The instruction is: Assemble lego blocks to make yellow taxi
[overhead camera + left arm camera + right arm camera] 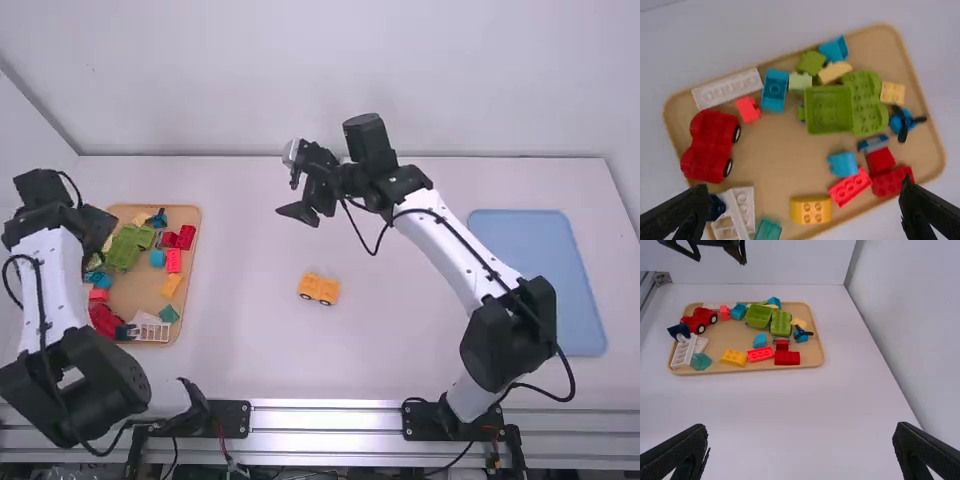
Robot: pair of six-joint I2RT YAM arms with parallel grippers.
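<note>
From here, the chunky yellow car (319, 289) looks squat, dark wheels peeping out below, on the worktop (400, 350). Toward its twelve o'clock hangs the right hand (288, 198), released; at nine, the left hand (98, 230), fingers spread, above the tray (131, 292) of blocks.
</note>
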